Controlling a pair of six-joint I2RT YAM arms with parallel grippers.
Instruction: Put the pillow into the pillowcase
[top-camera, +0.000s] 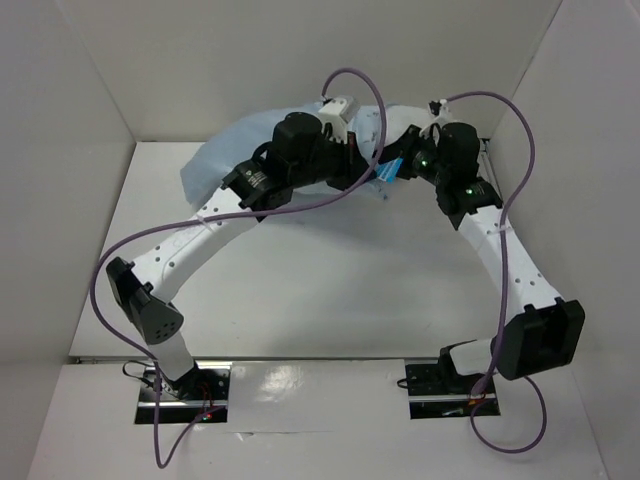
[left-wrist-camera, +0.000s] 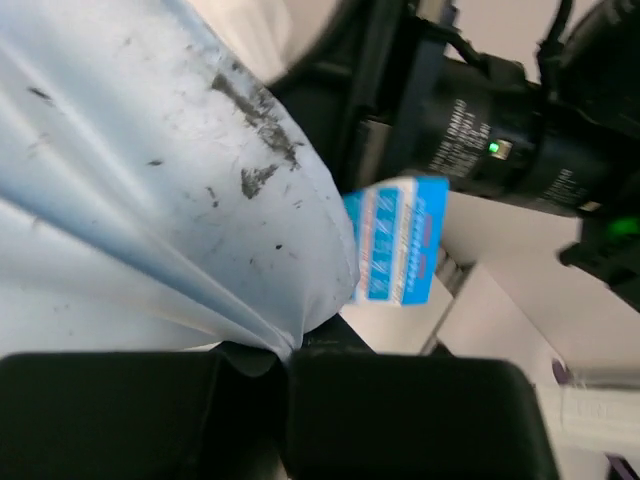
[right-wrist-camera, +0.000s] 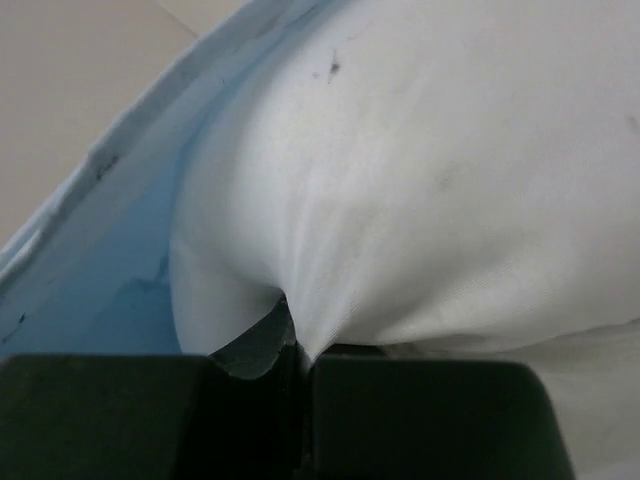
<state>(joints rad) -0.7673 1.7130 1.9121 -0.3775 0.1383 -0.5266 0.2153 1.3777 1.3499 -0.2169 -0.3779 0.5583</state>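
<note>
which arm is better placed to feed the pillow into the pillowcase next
Right, likely: the right gripper is shut on the pillow beside the pillowcase edge; the left gripper pinches pillowcase fabric.

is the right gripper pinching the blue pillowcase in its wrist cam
No, the right gripper is shut on a fold of the white pillow, while the blue pillowcase lies to the left of the pinch.

White arm links (top-camera: 195, 243) with black joint housings (top-camera: 300, 140); purple cables (top-camera: 350, 70); green indicator lights (top-camera: 466, 186); black jaws
</note>
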